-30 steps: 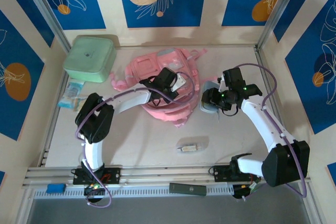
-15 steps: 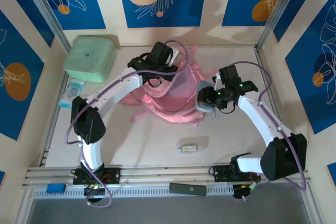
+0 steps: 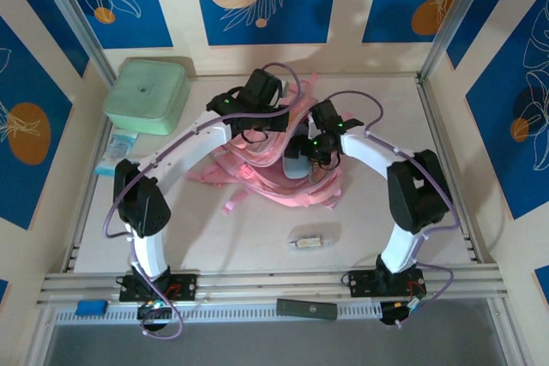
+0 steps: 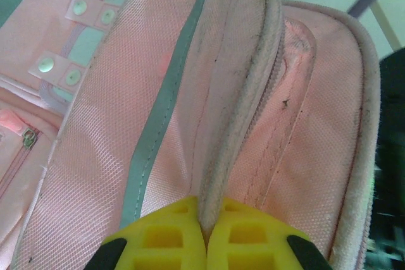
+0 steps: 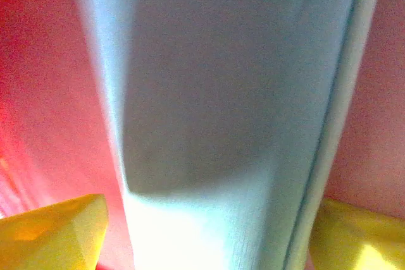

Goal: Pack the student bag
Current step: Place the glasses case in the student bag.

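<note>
Table (image 3: pixel 257 233): left arm (image 3: pixel 184 145) arched, jaws pinching student bag (image 3: pixel 268 179).

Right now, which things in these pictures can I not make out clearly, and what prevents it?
- Inside of the student bag: in the top view, the right arm and the bag's own fabric cover it.
- Whether the right pincer grips the grey-blue pouch: the right wrist view is a blurred close-up.
- The small pale object in front of the bag: in the top view, it is too small to name.
</note>
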`<action>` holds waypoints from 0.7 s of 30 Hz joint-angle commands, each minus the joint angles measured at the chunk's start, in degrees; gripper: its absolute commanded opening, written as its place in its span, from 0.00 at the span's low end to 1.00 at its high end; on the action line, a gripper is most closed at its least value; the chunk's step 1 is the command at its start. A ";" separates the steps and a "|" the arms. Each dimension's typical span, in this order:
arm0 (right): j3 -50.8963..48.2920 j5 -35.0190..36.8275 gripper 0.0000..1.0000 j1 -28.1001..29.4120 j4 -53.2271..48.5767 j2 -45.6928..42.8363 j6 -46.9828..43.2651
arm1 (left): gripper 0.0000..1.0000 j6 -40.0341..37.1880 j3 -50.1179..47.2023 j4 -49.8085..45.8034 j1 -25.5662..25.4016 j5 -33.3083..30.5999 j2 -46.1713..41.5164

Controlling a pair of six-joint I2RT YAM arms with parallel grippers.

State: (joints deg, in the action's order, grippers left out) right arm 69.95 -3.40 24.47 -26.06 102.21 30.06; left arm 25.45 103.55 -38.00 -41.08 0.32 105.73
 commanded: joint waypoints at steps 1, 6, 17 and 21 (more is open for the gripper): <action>0.45 -3.59 0.85 -0.03 6.27 -0.87 0.84 | 0.00 3.09 0.04 4.70 0.51 0.93 -4.75; -3.49 -5.26 0.86 -0.22 4.62 -6.11 2.25 | 0.00 3.24 -0.51 4.55 1.00 1.84 -5.17; -8.69 -17.77 0.49 -4.00 13.36 -2.49 6.14 | 0.00 5.86 -1.99 7.41 1.08 5.13 -6.33; -7.01 -17.50 0.36 -3.72 19.77 -0.11 12.65 | 0.00 7.28 -2.27 7.72 1.04 5.45 -6.72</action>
State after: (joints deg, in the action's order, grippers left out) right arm 60.77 -18.57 20.47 -11.99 100.73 37.58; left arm 30.02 100.40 -35.11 -40.25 2.98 103.68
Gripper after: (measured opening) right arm 0.371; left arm 0.070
